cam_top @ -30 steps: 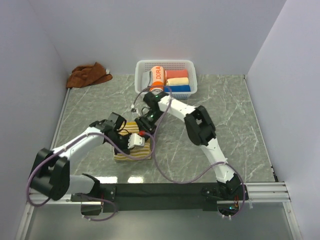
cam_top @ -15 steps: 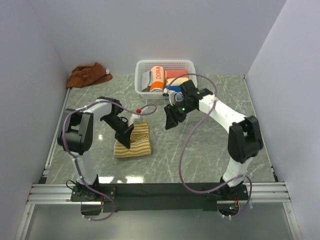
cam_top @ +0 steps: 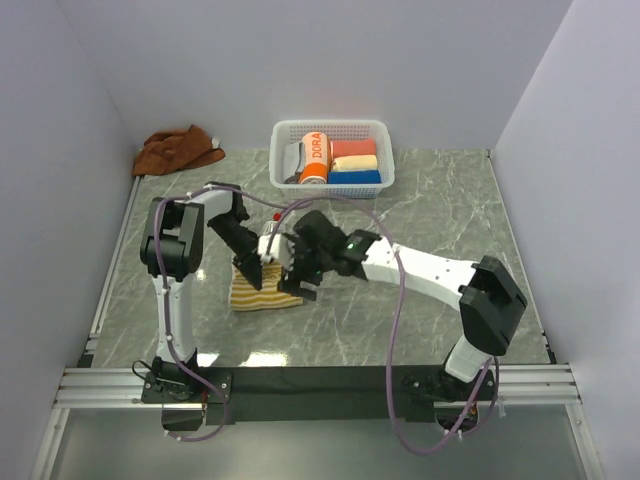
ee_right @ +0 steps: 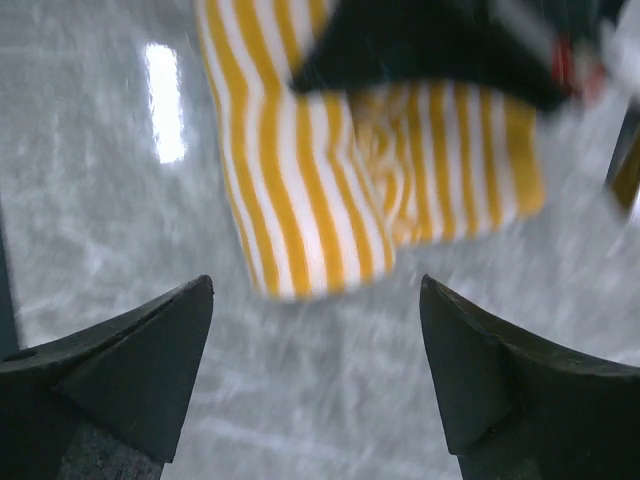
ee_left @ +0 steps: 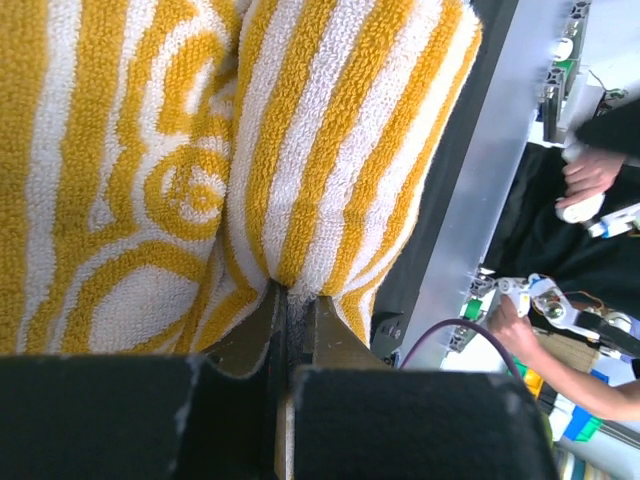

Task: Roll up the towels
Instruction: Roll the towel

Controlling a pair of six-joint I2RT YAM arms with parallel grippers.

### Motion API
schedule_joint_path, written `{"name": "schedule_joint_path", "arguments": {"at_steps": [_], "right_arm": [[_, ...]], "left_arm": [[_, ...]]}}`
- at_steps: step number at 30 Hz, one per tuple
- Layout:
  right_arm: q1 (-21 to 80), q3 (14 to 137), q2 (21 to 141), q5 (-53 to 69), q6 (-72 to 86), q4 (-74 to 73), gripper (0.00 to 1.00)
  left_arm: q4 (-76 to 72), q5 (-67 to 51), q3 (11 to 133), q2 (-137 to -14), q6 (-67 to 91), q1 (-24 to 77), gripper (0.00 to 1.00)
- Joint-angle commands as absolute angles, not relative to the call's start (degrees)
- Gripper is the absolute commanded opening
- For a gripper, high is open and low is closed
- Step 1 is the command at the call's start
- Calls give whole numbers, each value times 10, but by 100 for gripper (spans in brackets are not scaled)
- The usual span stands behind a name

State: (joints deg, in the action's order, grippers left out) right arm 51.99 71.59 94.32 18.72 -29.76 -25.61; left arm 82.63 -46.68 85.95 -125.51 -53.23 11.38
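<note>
Top external, striped towel (cam_top: pixel 262 296) on grey marbled table (cam_top: pixel 455 215), pale walls (cam_top: pixel 300 60)

The left gripper (ee_left: pixel 296 318) has its jaws pinched tight on a fold of the striped towel (ee_left: pixel 330 130), whose yellow-and-white pile fills most of the view. Beyond the towel's end runs the bench's edge rail (ee_left: pixel 485 200), with a purple cable (ee_left: pixel 440 335) beside it.

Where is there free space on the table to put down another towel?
Free: the table right of the basket, behind the right arm; also the patch between the basket and the brown towel. Crowded: around the striped towel, where the left gripper holds it and the open right gripper hovers.
</note>
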Motion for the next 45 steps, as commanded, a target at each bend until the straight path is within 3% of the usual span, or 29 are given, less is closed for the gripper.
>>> {"name": "schedule_joint_path", "arguments": {"at_steps": [1, 9, 12, 15, 16, 18, 19, 23, 26, 37, 42, 45], "right_arm": [[569, 721, 958, 111, -395, -146, 90], [603, 755, 1070, 138, -451, -138, 91], [601, 744, 1104, 142, -458, -143, 86], [591, 758, 1133, 169, -443, -188, 63], [585, 765, 1142, 178, -435, -199, 45], [574, 785, 1151, 204, -410, -241, 22], [564, 793, 1158, 213, -403, -256, 1], [545, 829, 1166, 280, -372, -344, 0], [538, 844, 1169, 328, -359, -408, 0], [523, 989, 1323, 445, -331, -611, 0], [504, 1107, 1421, 490, -324, -692, 0], [496, 1161, 1477, 506, -320, -729, 0]], "left_arm": [[702, -377, 871, -1298, -564, 113, 1], [699, -377, 881, -1308, -561, 113, 2], [693, -384, 879, -1306, -556, 110, 1], [692, -391, 878, -1301, -556, 108, 3], [692, -393, 875, -1292, -560, 105, 6], [687, -400, 862, -1275, -566, 97, 11], [685, -414, 856, -1267, -568, 92, 14], [699, -468, 832, -1209, -581, 52, 35], [706, -498, 826, -1168, -584, 9, 42], [667, -538, 760, -999, -570, -165, 48], [654, -533, 671, -864, -605, -171, 51], [636, -518, 613, -780, -641, -160, 59]]}}
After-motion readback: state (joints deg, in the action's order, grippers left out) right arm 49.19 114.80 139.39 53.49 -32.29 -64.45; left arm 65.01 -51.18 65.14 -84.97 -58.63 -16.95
